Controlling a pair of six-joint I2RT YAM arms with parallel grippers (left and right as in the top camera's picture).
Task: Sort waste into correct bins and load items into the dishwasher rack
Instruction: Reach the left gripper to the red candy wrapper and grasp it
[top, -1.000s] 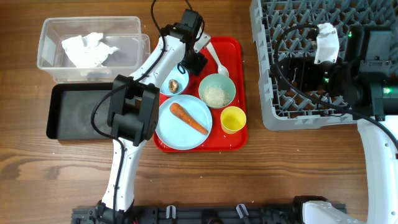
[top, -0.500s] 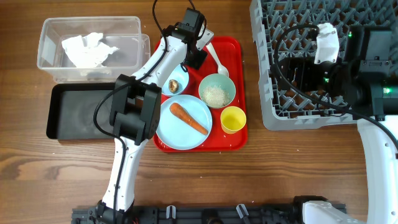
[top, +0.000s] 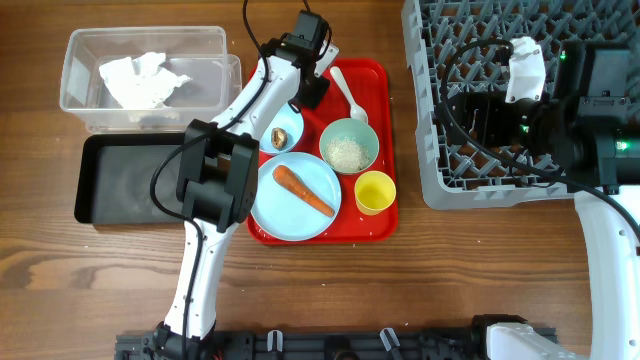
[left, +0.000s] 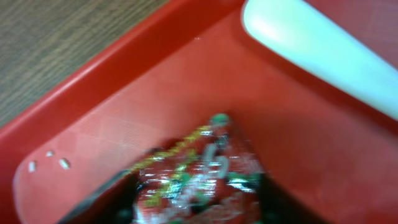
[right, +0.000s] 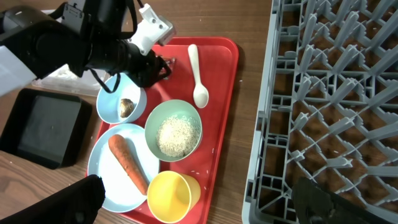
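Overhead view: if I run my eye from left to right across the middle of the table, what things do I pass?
black tray → pale blue plate with a carrot on it → yellow cup → grey rack

The red serving tray (left: 112, 118) was glossy plastic with a finely textured floor; the red wrapper (left: 199, 183) crinkled, shiny foil; the spoon (left: 323, 56) smooth white plastic; the bench (left: 56, 37) matt, grained wood.
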